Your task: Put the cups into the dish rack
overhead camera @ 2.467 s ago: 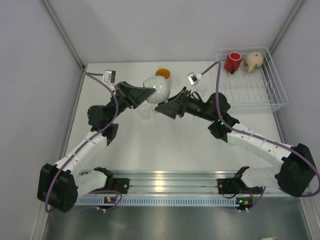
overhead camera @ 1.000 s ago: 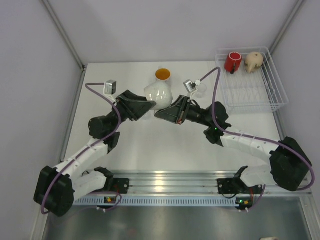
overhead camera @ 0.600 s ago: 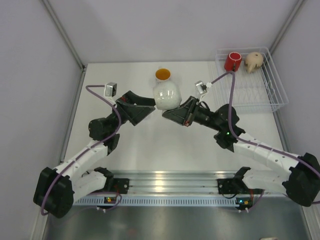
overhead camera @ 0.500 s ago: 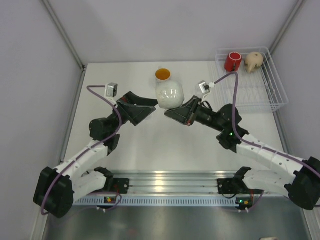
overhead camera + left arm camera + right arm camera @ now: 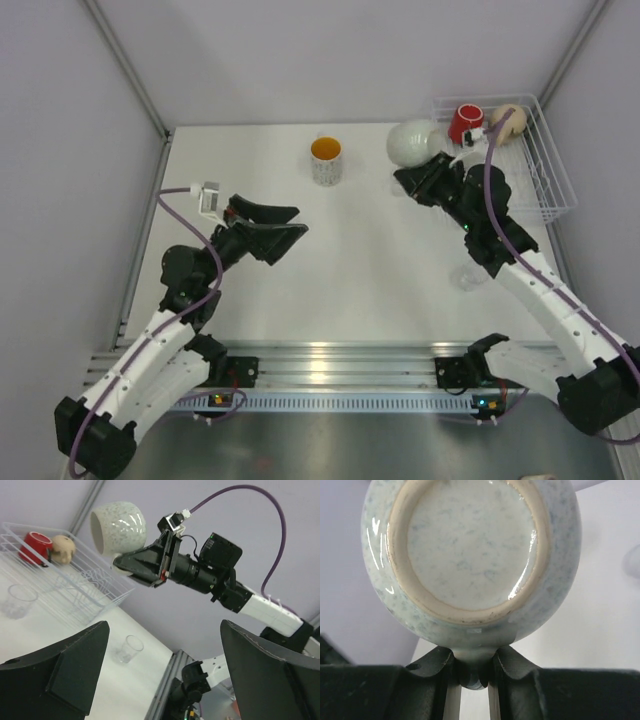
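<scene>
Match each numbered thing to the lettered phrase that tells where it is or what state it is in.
1. red cup
2. mug with orange inside
3. white mug
4. left gripper

A. open, holding nothing
B. held by its handle in the right gripper
C. in the dish rack
D. upright on the table

Pairs: 1-C, 2-D, 3-B, 4-A
</scene>
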Controlling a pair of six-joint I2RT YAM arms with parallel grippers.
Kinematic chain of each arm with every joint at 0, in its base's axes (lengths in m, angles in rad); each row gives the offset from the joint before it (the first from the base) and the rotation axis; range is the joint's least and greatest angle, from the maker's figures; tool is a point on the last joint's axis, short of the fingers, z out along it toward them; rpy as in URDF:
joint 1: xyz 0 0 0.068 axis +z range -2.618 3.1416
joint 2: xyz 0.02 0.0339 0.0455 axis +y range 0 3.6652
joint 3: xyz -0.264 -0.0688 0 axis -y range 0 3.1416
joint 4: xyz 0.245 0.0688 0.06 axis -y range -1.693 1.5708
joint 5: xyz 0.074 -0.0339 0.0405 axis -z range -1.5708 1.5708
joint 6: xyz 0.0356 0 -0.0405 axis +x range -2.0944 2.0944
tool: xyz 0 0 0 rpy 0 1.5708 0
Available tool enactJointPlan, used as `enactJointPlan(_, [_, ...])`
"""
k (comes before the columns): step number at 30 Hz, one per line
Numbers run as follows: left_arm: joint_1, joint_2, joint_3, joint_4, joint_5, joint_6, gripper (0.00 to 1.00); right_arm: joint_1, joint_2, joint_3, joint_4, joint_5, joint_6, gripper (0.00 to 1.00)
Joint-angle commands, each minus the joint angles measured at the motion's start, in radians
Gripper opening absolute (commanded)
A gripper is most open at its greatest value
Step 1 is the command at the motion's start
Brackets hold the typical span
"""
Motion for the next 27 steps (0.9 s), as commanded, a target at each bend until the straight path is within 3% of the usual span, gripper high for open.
enactJointPlan(1, [-0.003, -0.047, 0.043, -0.226, -0.060, 0.172, 0.98, -0.110, 0.044, 0.151, -0.033, 0.144, -0.083, 0.00])
enactJointPlan(9, [-0.003, -0.021, 0.164, -0.657, -0.165, 0.498, 0.98, -0.304, 0.260, 0.415, -0.176, 0.302, -0.169, 0.00])
enactJointPlan(14, [-0.003, 0.016, 0.198, -0.766, -0.218, 0.497, 0.98, -0.400, 0.372, 0.503, -0.196, 0.366, -0.200, 0.00])
enactJointPlan(19, [-0.003, 0.116, 0.369, -0.981, -0.283, 0.562, 0.98, -0.485, 0.503, 0.605, -0.216, 0.397, -0.209, 0.00])
enactJointPlan(27, [-0.003, 0.173, 0.453, -1.027, -0.325, 0.620, 0.98, -0.568, 0.697, 0.770, -0.242, 0.497, -0.238, 0.00])
